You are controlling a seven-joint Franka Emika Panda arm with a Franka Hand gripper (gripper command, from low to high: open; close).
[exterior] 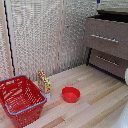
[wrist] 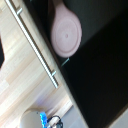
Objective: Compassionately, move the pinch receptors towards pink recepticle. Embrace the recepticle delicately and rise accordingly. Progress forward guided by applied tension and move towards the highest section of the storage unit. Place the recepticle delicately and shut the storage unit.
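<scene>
In the top drawer [wrist: 100, 75] we see the pink cup [wrist: 66, 31].
We cannot tell if our gripper [wrist: 47, 120] is open.

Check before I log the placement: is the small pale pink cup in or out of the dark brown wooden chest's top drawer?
In. The small pale pink cup lies in the open top drawer, behind its silver bar handle.

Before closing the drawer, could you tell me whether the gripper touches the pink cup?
Apart: the wrist view shows the gripper clear of the pink cup inside the drawer.
</scene>
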